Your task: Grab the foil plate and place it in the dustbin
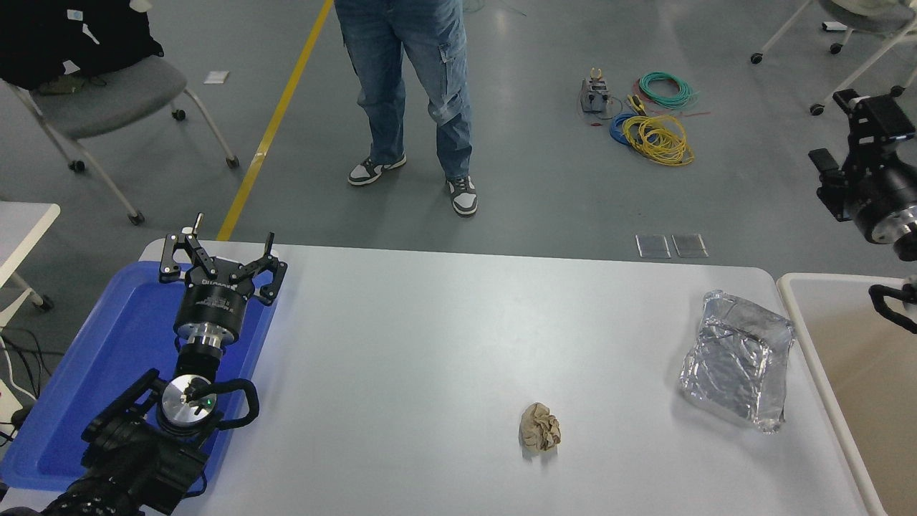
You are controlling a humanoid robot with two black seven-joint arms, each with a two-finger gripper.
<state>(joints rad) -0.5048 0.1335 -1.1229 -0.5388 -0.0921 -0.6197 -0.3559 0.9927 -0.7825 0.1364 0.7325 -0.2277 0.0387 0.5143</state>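
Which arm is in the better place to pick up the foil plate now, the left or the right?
Probably the right. The right gripper is raised at the table's right side, where the foil plate lies beside the dustbin. The left gripper is parked over the blue tray, far across the table.

The foil plate [738, 369] lies on the surface [430, 344] near its right edge, and the dustbin [795, 287] stands just beyond that edge. The paper ball [539, 426] lies left of the plate, nearer the front. A tray [64, 401] sits at the surface's left end, with the left claw [218, 251] over its far part. The right claw [849, 136] hangs behind the dustbin. A person [408, 93] stands behind the surface.
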